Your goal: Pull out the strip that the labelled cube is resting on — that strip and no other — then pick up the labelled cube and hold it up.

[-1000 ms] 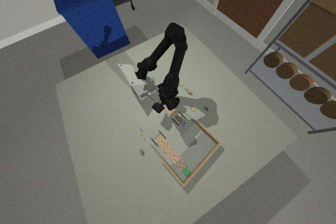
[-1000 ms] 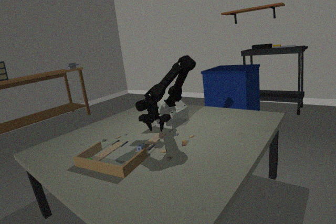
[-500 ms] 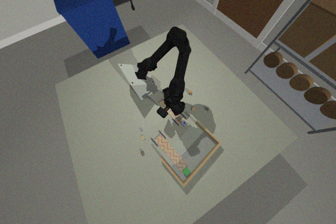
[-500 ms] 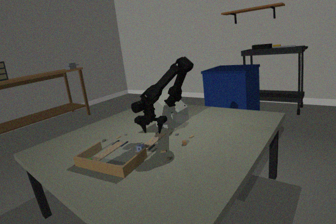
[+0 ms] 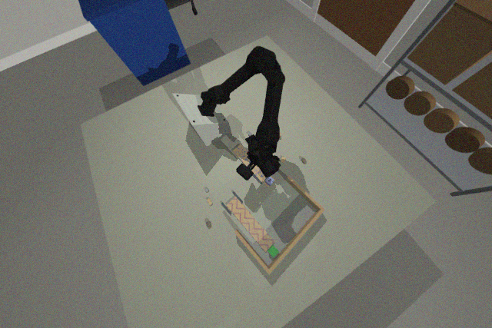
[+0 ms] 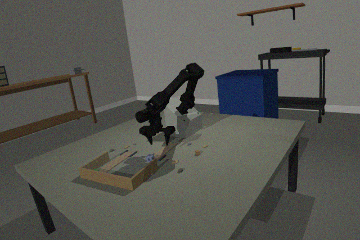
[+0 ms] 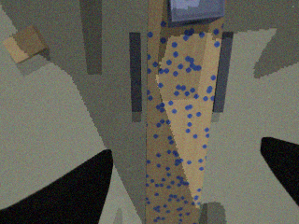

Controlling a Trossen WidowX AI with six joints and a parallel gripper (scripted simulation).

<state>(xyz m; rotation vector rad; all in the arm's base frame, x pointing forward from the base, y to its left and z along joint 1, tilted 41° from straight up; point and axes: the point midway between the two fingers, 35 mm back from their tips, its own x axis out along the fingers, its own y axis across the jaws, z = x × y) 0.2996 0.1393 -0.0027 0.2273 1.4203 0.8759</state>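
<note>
Over the desk [image 6: 238, 155], your claw [image 7: 187, 173] hangs with its fingers spread wide and nothing between them: in the wrist view one dark finger [image 7: 61, 191] fills the 8 o'clock corner and the other shows at 4 o'clock, with the blue-dotted strip [image 7: 179, 140] running straight up the gap from 6 to 12.

Left of the strip, a small tan block [image 7: 25, 43] sits at 10 o'clock, well apart; ignore it. Two dark rails [image 7: 135, 72] flank the strip.

The labelled cube [image 7: 195, 10] rests on the strip's far end at 12 o'clock, cut off by the frame edge. In the top view the cube [image 5: 270, 181] lies just beside the claw at its 4 o'clock, near the corner of the wooden tray [image 5: 296, 236]. The zigzag strip [image 5: 250, 223] and its green cube [image 5: 273, 252] lie inside the tray and are not yours to touch.

The dotted strip looks drawn out of the tray with the cube still on it, so the pull seems done or nearly so; your step now appears to be the pick.

Advance toward 12 o'clock until the cube sits centred between the fingers. Keep them wide on the descent so neither tip clips a cube edge or a rail. Close squarely on opposite faces, above the strip, then lift straight up.
</note>
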